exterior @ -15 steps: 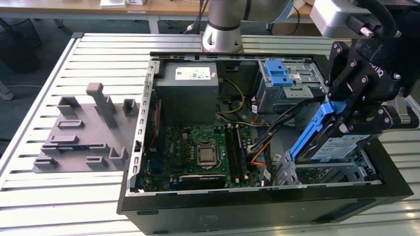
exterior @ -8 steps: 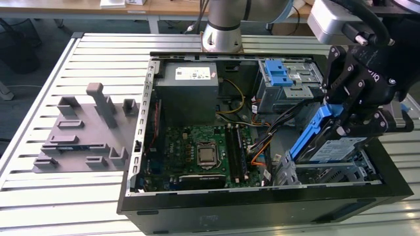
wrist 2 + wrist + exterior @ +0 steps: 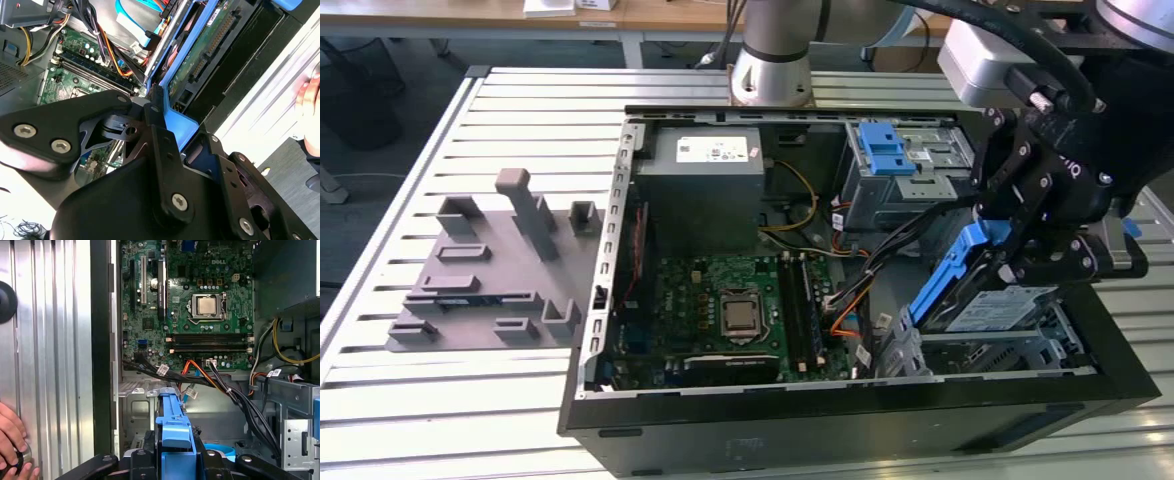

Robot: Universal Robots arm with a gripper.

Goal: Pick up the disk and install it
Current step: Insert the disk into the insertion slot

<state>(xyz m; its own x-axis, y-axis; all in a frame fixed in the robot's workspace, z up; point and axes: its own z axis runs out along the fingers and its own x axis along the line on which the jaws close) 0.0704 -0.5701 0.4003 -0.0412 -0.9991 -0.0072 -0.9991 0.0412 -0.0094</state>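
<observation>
Disk held inside the case
The tool grips its blue carrier, at the motherboard's three o'clock in the exterior view.

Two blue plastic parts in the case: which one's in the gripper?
The blue carrier framing the disk, at the exterior view's right, clamped in the gripper. The blue latches sit apart on the drive cage.

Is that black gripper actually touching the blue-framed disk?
Touching. In the first wrist view, the gripper pinches the blue bracket of the disk from both sides, with no gap showing.
</observation>
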